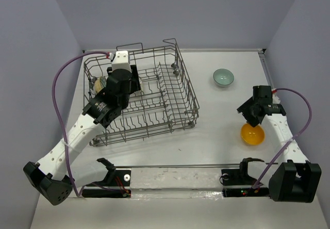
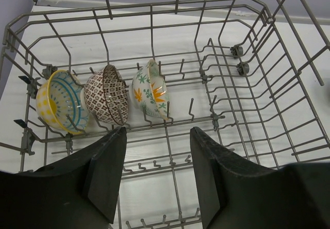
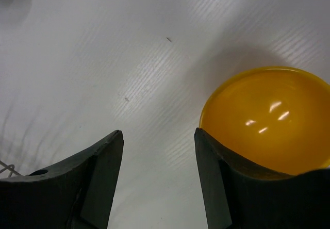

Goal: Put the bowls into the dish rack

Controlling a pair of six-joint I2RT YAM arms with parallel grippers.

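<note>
While our left gripper [image 2: 157, 132] hangs wide and empty over the dish rack [image 1: 188, 84], we see three on edge inside (yellow-centred bowl [image 2: 56, 108], brown-patterned bowl [image 2: 105, 95], leaf-patterned bowl [image 2: 149, 92]), right gripper [image 3: 159, 134] wide, empty, beside the orange bowl [image 3: 268, 115], teal bowl [image 1: 223, 77] apart on the table [image 1: 216, 118].

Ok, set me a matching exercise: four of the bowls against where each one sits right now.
Bowls:
1. orange-yellow bowl
2. pale teal bowl
3. brown patterned bowl
4. leaf-pattern bowl

Places:
A. in the dish rack, middle of the row of three
B. on the table, alone, toward the back
C. on the table beside the right claw
D. in the dish rack, right end of the row in the left wrist view

Pairs: 1-C, 2-B, 3-A, 4-D
</note>
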